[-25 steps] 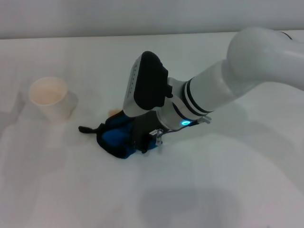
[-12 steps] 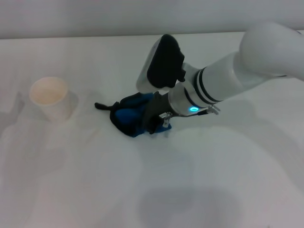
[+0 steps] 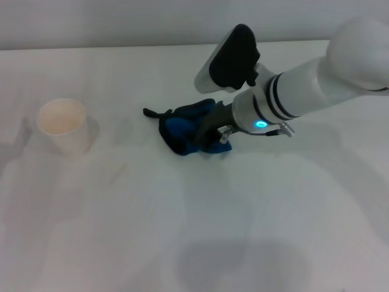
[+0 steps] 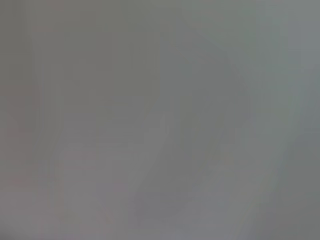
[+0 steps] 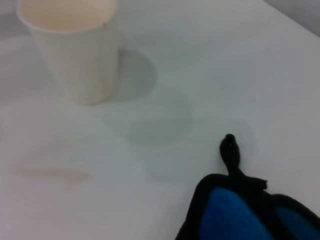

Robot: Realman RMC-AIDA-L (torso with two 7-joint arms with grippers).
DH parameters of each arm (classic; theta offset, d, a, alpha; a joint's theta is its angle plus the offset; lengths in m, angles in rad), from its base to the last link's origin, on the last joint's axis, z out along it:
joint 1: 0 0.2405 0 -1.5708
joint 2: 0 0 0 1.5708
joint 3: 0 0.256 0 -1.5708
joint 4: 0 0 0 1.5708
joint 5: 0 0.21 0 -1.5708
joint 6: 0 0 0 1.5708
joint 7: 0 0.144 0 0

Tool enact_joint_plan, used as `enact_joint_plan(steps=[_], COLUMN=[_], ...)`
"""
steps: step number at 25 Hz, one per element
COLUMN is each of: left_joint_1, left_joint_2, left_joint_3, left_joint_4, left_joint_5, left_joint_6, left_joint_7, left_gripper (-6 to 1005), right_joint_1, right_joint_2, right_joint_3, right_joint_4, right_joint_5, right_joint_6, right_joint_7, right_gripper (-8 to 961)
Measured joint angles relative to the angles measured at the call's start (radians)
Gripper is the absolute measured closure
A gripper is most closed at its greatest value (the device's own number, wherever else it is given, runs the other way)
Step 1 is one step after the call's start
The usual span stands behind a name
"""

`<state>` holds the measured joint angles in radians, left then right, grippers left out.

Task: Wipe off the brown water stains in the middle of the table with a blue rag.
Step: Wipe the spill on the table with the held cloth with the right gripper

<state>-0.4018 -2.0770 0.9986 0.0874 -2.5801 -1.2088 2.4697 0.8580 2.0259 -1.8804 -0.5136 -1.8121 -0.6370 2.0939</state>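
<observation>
The near part of the white tabletop (image 3: 200,243) is lying bare in the head view, carrying only soft shadows. No brown puddle is showing anywhere on it. What is showing, in the right wrist view, is a faint tan streak (image 5: 52,172) lying on the surface on the near side of the cup, thin and pale; in the head view the same patch is barely readable. I judge this to be what is left of the brown water stains, so the bulk of the wiping looks done and one more pass over that residue is probably still needed.

Farther in, around the middle of the tabletop, the blue rag (image 3: 185,132) is sitting bunched up and pressed against the surface, its black loop tab (image 3: 155,113) trailing toward the robot's left. The right pincer (image 3: 213,137) is working here, its dark fingers reaching down and pinching the rag's right-hand edge, with the white forearm and its glowing blue ring running off to the right. The rag is sitting well apart from the tan streak, to its right.

Off to the left, at about the same depth, a white paper cup (image 3: 64,126) is standing upright, near the streak and well apart from the rag.

The left pincer is not appearing in any view; its wrist camera is showing only a featureless grey field.
</observation>
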Motion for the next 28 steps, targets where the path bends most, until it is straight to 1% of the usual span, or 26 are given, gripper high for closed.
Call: enact_joint_plan(steps=[2,8,9,10,12,14,19,22,28], left_joint_1=[0.000,-0.003,-0.003,-0.003,-0.002,0.001,0.002,0.003,0.003], left_joint_2=[0.000,0.000,0.000,0.000,0.000,0.000,-0.001,-0.001,-0.002], left_joint_3=[0.000,0.000,0.000,0.000,0.000,0.000,-0.001,-0.001,-0.002], left_joint_4=[0.000,0.000,0.000,0.000,0.000,0.000,0.000,0.000,0.000], left_joint_5=[0.000,0.000,0.000,0.000,0.000,0.000,0.000,0.000,0.000], left_joint_6=[0.000,0.000,0.001,0.001,0.001,0.002,0.002,0.002,0.002], left_joint_7=[0.000,0.000,0.000,0.000,0.000,0.000,0.000,0.000,0.000], left_gripper=[123,123,123,123,123,123,122,122,122], right_joint_1=[0.001,-0.001,-0.003,-0.003,-0.010,-0.015,-0.030,-0.034,-0.036], right_joint_2=[0.001,0.002,0.002,0.002,0.002,0.002,0.002,0.002,-0.001], right_joint_3=[-0.030,-0.184,-0.223,-0.223,-0.258,-0.270,-0.278,-0.260,-0.137], right_joint_4=[-0.023,-0.139,-0.174,-0.174,-0.221,-0.244,-0.270,-0.257,-0.157], right_joint_5=[0.011,0.069,0.070,0.070,0.071,0.071,0.074,0.075,0.068], right_joint_6=[-0.012,-0.032,-0.038,-0.038,-0.057,-0.073,-0.104,-0.099,-0.061], right_joint_7=[0.000,0.000,-0.002,-0.002,-0.016,-0.030,-0.077,-0.080,-0.081], right_gripper=[863,861,861,861,860,860,858,857,856])
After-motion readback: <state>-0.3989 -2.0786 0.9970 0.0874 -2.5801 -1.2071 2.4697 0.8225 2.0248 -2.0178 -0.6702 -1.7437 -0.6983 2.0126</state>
